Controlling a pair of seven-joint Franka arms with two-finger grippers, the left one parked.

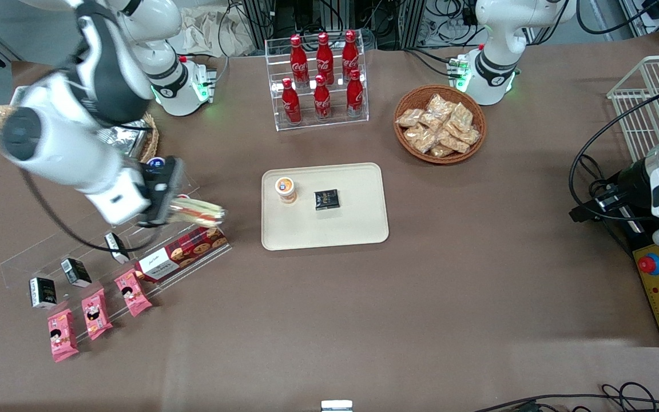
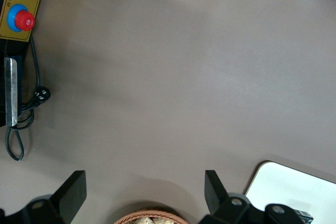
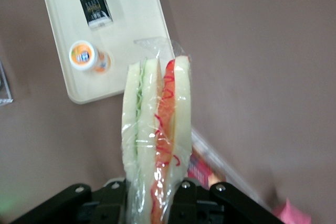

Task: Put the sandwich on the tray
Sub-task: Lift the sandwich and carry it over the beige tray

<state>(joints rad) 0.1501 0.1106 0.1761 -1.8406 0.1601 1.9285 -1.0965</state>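
Brown tablecloth [image 1: 421, 297]; gripper [image 1: 165, 207] clamps sandwich [image 1: 201, 213] near tray [image 1: 358, 229].

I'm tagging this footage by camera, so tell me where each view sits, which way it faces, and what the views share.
Front view: high up facing both arms, looking down on the table; the working arm carries the sandwich in its pincer above the acrylic rack, short of the tray.
Right wrist view: on the working arm, looking past the pincer, shut on the sandwich, down to the tray.
Left wrist view: on the parked arm, facing bare tabletop; its fingers show.
Shared: all three show the tray.
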